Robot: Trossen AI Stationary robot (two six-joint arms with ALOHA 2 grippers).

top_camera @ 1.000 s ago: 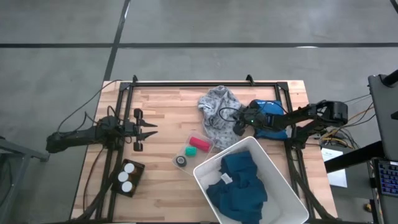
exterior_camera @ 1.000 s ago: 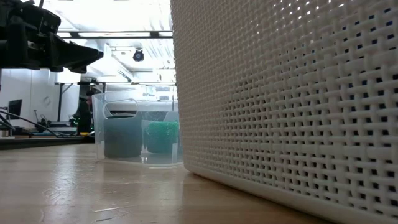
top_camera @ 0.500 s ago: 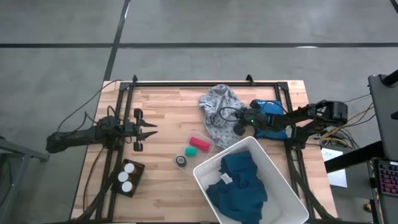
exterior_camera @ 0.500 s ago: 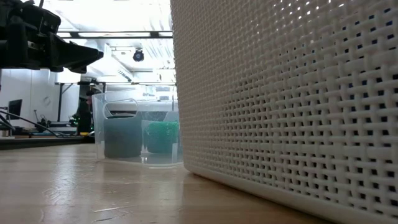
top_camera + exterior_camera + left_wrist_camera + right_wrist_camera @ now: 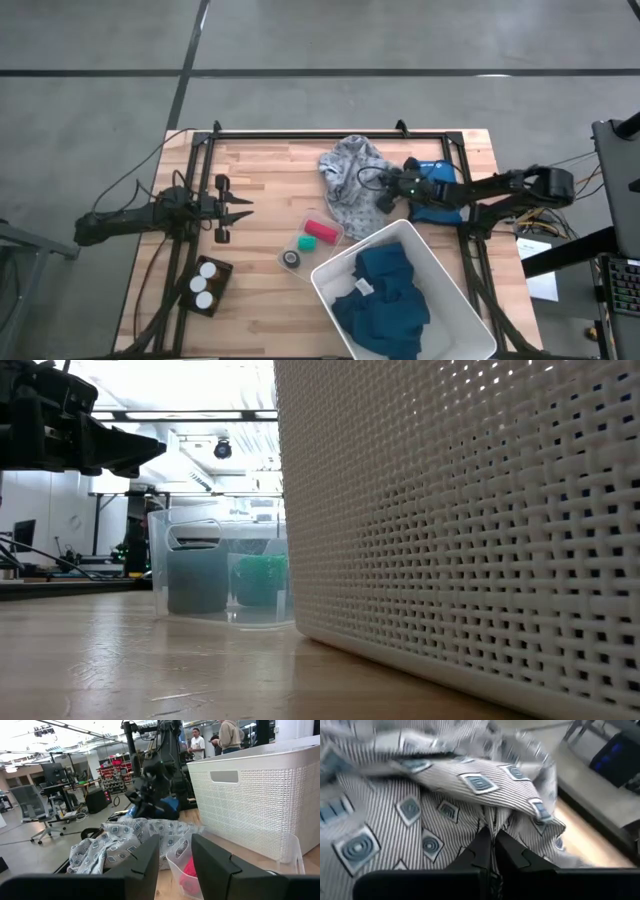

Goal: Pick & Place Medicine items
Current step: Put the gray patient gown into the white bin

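The right hand is pinched tight on a fold of the grey patterned cloth at the far middle of the tabletop. Its wrist view shows the two fingers closed with striped, square-printed fabric caught between them, probably so the cloth can be lifted clear. Under that arm lies a flat blue pouch.

The left hand hovers over the left side of the tabletop, jaws part-way apart and holding nothing, pointed toward the middle — it appears to be waiting.

The medicine items — three white-capped bottles seen from above — stand in a row in a small dark holder at the near left corner, well apart from both hands and untouched. Grouped upright like that, they look staged for picking.

A clear plastic tray in the middle holds a pink roll, a green piece and a dark round thing. Touching it, a white lattice basket holds dark teal fabric.

No label or writing is legible anywhere.
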